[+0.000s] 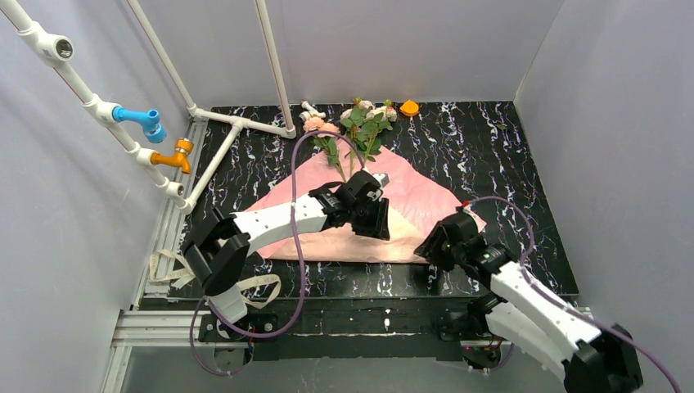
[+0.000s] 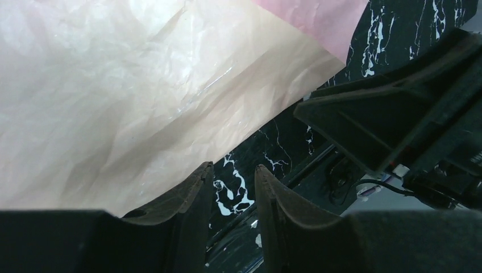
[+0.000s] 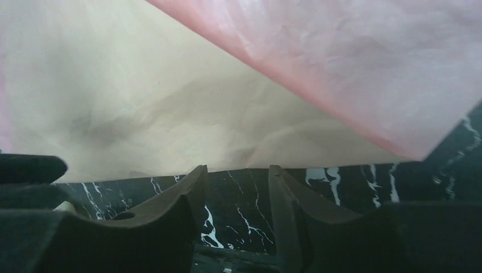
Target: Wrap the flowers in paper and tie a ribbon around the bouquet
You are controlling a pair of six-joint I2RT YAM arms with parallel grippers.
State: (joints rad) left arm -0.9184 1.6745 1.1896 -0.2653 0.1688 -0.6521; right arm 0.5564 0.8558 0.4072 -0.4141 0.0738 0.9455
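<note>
Top view with two wrist views. An enclosure of three pale grey walls is shown around one black, white-veined table. One frame of white pipes is seen at the upper left, with two taps, one blue and one orange.

One sheet of paper is spread pink face up at the centre. Its tan face is turned up at the near edge and fills the upper left of both wrist views.

Two arms are counted. The left gripper is poised over the paper's near edge, and the right gripper is placed just beside its lower right corner. Each pair of jaws is parted, with only the table seen between.

The flowers are laid in two sprays at the upper centre, stems on the paper and blooms beyond its far corner.

One ribbon is looped at the lower left, by the left arm's base. One small orange object is seen at the far edge.
</note>
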